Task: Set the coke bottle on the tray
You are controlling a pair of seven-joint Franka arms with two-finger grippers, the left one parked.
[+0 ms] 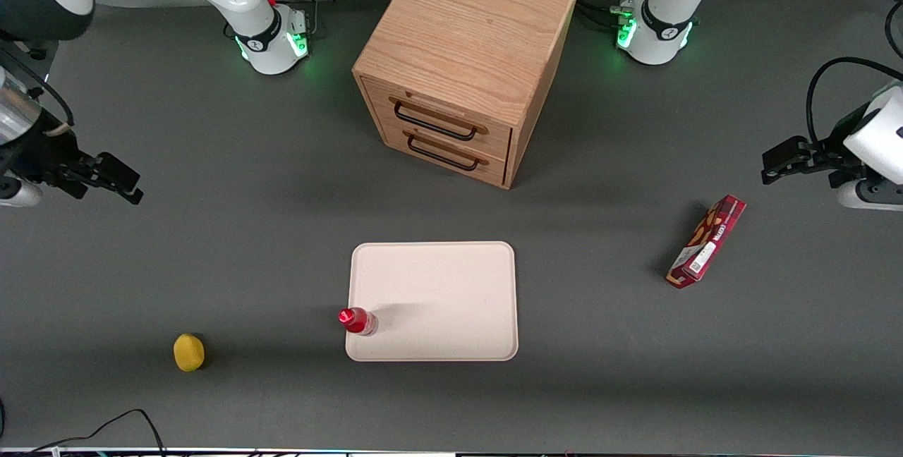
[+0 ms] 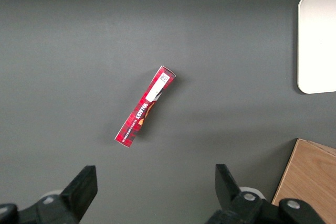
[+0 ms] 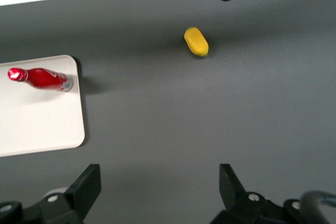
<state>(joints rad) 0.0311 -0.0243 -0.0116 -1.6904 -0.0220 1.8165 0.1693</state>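
Small red coke bottle (image 1: 358, 320) upright on pale cream-pink rectangular tray (image 1: 451, 288), at its near corner, lower centre of frame; yellow rounded object (image 1: 188, 352) on grey counter (image 1: 211, 245) lower left; claw (image 1: 116, 178) open, empty, mid-left edge; wooden drawer cabinet (image 1: 465, 62) top centre.

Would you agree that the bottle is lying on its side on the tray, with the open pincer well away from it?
Not quite: the bottle stands upright at the tray's edge, as the front view shows by its cap seen from above. The rest holds: the pincer is open, far off toward the working arm's end of the table.
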